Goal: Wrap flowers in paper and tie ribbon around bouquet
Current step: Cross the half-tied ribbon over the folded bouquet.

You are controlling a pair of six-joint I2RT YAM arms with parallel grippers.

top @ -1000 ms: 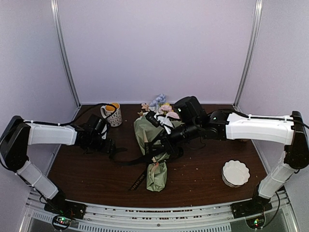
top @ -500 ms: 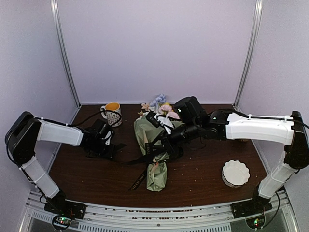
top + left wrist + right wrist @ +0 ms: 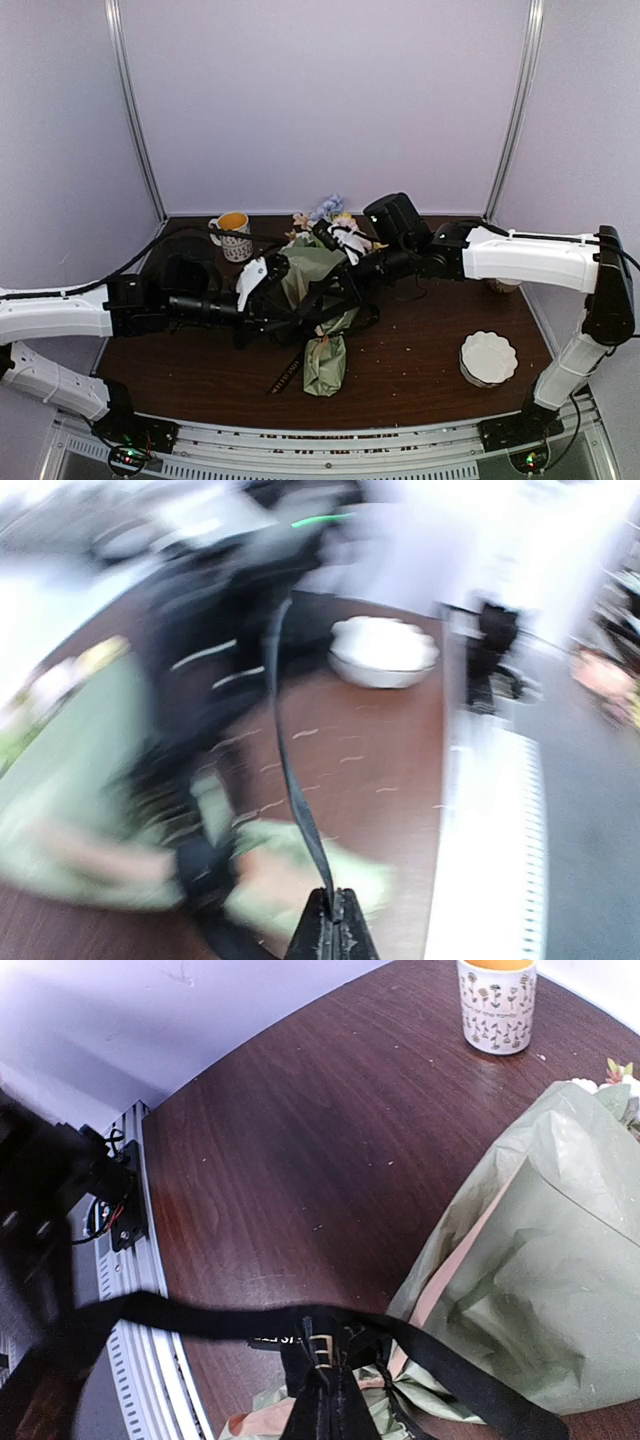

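Left gripper (image 3: 333, 912) is pinched tight on the ribbon (image 3: 284, 750), and the black strip runs straight up from its tips toward 12 o'clock. Right gripper (image 3: 320, 1375) is clamped shut on the ribbon too, with the band crossing its view from 9 to 4 o'clock, right against the paper (image 3: 540, 1260). From above, the bouquet (image 3: 325, 362) lies mid-way across the table (image 3: 420, 340), flowers (image 3: 335, 212) pointing to 12, narrow end to 6; mug (image 3: 233, 235) at its 10 o'clock, bowl (image 3: 488, 357) at 4

Left claw (image 3: 333, 908) closed on the ribbon (image 3: 288, 780), swinging toward the bouquet (image 3: 325, 365).
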